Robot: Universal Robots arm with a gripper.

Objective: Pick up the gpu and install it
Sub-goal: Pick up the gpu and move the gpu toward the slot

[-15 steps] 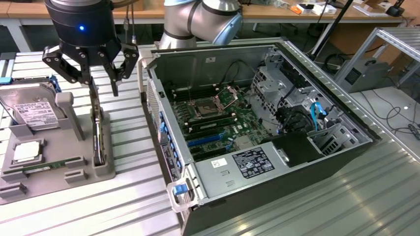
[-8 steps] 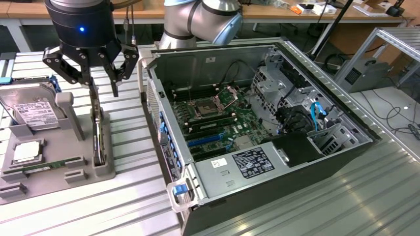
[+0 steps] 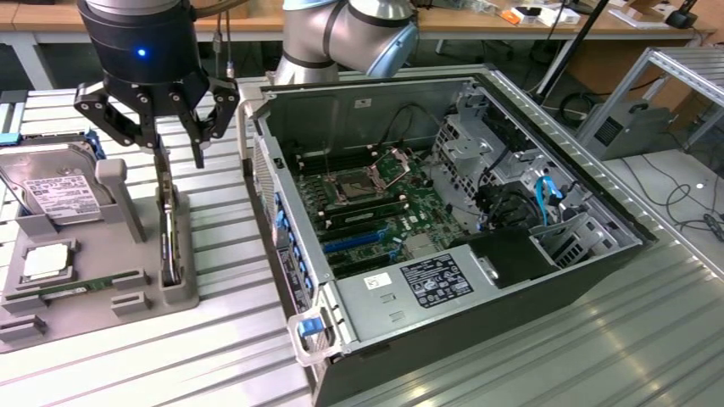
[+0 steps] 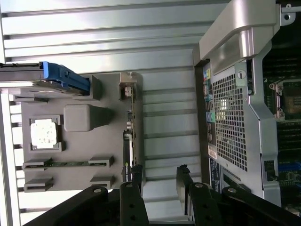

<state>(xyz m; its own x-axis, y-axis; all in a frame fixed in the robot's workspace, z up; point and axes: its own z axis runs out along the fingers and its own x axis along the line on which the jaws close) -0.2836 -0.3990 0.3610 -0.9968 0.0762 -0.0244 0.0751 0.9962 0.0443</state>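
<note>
One gripper [image 3: 169, 142] hangs over the tray [image 3: 108, 318], jaws wide and holding nothing. One gpu [image 3: 169, 233] stands on its edge in the slot along the tray's edge nearest the case [image 3: 374, 292], below the gripper and not touching it. In the wrist view the gpu [image 4: 132, 123] runs along that same tray [image 4: 84, 146] edge, and its near end lies just by one of the fingers [image 4: 137, 176]. The other finger is over bare table between the tray and the case [image 4: 235, 117].

The tray carries three more parts:
- One hard drive [image 3: 46, 191] lies at its far corner.
- One square chip [image 3: 46, 263] sits in a pocket near the middle.
- One memory stick [image 3: 80, 290] lies in a slot toward the near edge.

One case lies open on its side, well to the exterior view's right of the tray, with its motherboard [image 3: 374, 212] exposed.

The table [image 3: 226, 348] is ribbed silvery metal slats. Behind it stand wooden benches [image 3: 476, 21] with clutter. A grey metal frame [image 3: 667, 85] and loose cables [image 3: 684, 199] lie at the exterior view's right.
</note>
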